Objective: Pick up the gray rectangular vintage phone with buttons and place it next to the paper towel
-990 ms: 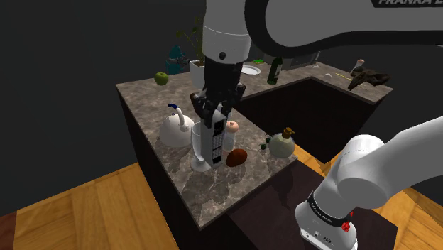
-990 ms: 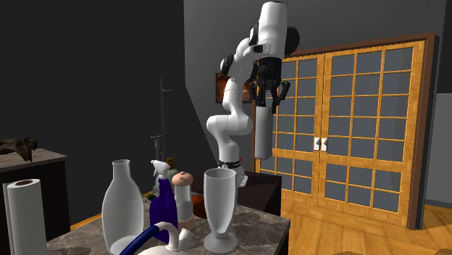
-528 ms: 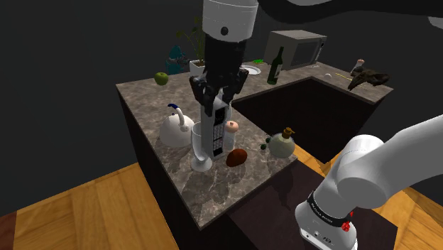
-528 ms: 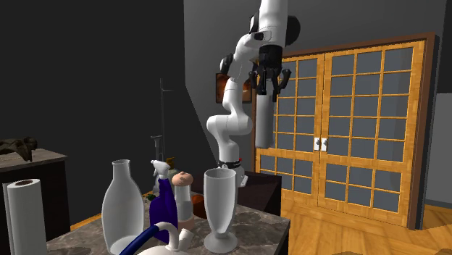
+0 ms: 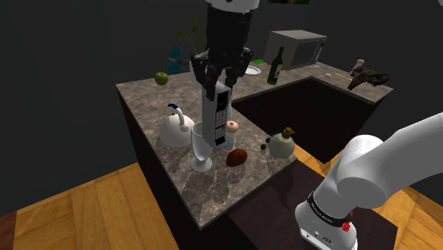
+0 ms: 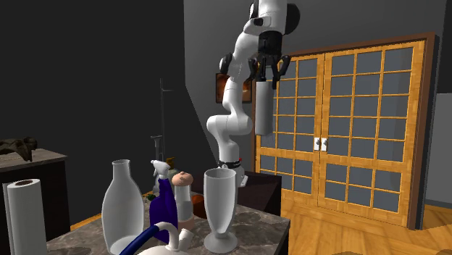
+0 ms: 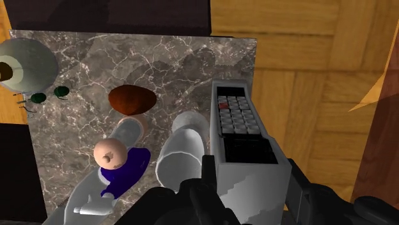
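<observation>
**One phone aloft, clamped by its end, the paper towel well apart**

Shoulder view: the black gripper (image 5: pixel 219 77) is closed on one end of the phone (image 5: pixel 216 117). The phone hangs long-axis down, clear of the marbled counter (image 5: pixel 206 192). Gripping it by the end leaves the body free below, probably so the far end can meet the surface first when it is set down. The phone is a pale grey slab with square edges and a dark keypad on one face. At seven o'clock from it stands a pale stemmed goblet (image 5: pixel 201 145), and at nine o'clock a rounded white kettle (image 5: pixel 174 128). A smooth brown lump (image 5: pixel 237 157) lies at five o'clock.

Second exterior view: the phone (image 6: pixel 264 109) hangs high in front of wooden lattice doors (image 6: pixel 362 123), at one o'clock from the goblet (image 6: pixel 219 206). The paper towel (image 6: pixel 25 214) is a plain white upright roll at eight o'clock, beyond a tall white bottle (image 6: pixel 122 206). I judge that the carry towards it is not yet done.

Wrist view: two black fingers (image 7: pixel 208 172) press the phone's (image 7: pixel 240 144) narrow sides. Its keys form a neat grid (one of them red) above a dark panel. The goblet's round rim sits just beside it, lower down.
</observation>
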